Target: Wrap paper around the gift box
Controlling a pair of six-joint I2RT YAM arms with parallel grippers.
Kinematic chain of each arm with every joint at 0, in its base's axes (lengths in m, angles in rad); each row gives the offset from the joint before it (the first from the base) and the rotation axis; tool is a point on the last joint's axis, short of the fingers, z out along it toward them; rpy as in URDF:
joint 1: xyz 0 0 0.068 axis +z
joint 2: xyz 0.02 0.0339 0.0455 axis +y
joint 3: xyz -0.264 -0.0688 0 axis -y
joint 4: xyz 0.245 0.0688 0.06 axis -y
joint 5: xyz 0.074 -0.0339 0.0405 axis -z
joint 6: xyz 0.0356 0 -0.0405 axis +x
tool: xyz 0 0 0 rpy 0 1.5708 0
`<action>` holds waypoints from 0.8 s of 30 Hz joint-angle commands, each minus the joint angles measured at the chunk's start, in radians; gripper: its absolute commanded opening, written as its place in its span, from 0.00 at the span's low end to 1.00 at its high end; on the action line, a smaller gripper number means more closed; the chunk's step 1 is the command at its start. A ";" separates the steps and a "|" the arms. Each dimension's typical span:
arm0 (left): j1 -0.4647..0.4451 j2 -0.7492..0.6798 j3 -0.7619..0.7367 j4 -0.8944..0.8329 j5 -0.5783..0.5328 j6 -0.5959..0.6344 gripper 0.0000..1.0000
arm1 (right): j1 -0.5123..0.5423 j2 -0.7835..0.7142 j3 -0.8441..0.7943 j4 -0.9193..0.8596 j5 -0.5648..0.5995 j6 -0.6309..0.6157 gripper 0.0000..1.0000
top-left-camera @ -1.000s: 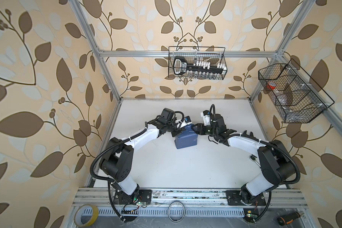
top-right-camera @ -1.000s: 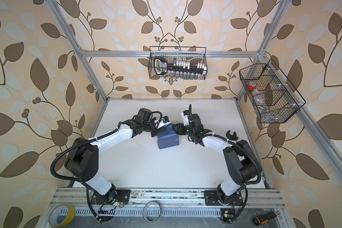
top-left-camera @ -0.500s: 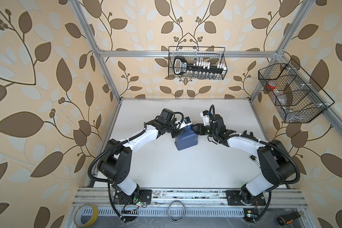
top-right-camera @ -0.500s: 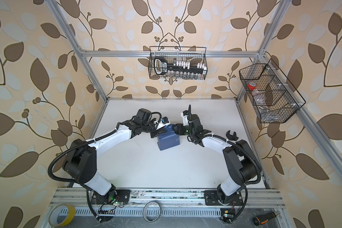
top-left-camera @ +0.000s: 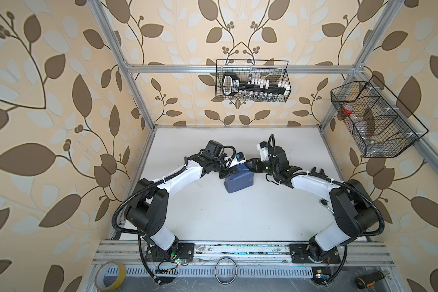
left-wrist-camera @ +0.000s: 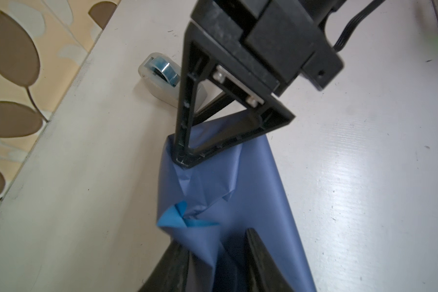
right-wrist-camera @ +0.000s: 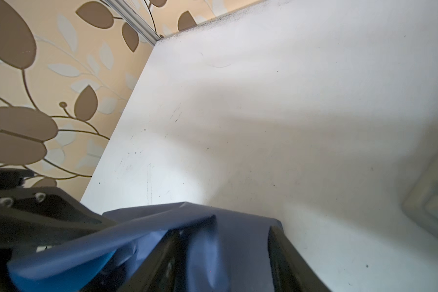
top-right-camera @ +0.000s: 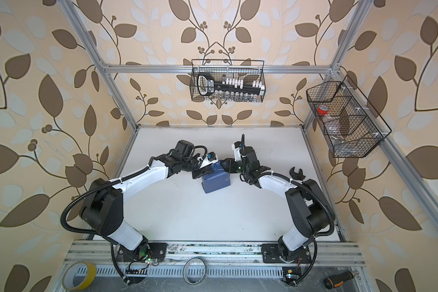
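top views: overhead, far, whole table (top-left-camera: pixel 213 215) | wrists: close on paper (left-wrist-camera: pixel 250 192)

Left gripper (top-right-camera: pixel 200 173) and right gripper (top-right-camera: pixel 225 165) flank the folded paper (top-right-camera: pixel 216 183).

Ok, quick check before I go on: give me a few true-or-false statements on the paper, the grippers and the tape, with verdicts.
1. The paper lies flat and unfolded on the table. False: it is folded up into a slate-blue parcel.
2. The left gripper and the right gripper both sit at the parcel's far end. True.
3. A clear tape dispenser stands on the table close to the right gripper. True.
4. The yellow tape roll lies on the table beside the parcel. False: it lies off the table, at the front left beyond the rail.
5. A small patch of the paper's lighter blue side shows at a fold in the left wrist view. True.
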 commanded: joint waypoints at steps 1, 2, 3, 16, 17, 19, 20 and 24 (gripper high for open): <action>-0.019 0.010 0.018 -0.101 0.025 0.063 0.40 | -0.011 -0.032 -0.007 -0.039 0.016 -0.007 0.59; -0.019 0.013 0.021 -0.106 0.018 0.068 0.40 | -0.019 -0.040 -0.004 -0.039 0.005 -0.003 0.59; -0.019 0.017 0.022 -0.111 0.011 0.072 0.40 | -0.024 -0.048 -0.003 -0.039 -0.006 -0.001 0.60; -0.022 0.033 0.022 -0.111 -0.011 0.082 0.42 | -0.041 -0.042 0.107 -0.110 -0.028 0.013 0.72; -0.022 0.032 0.022 -0.111 -0.011 0.082 0.42 | -0.035 -0.035 0.116 -0.118 -0.026 0.008 0.72; -0.024 0.033 0.022 -0.106 -0.014 0.082 0.42 | -0.032 -0.030 0.116 -0.120 -0.025 0.006 0.71; -0.023 0.033 0.022 -0.106 -0.014 0.081 0.42 | -0.032 -0.033 0.111 -0.126 -0.021 -0.002 0.71; -0.025 0.033 0.022 -0.102 -0.013 0.079 0.41 | -0.032 -0.068 0.066 -0.140 -0.003 -0.035 0.67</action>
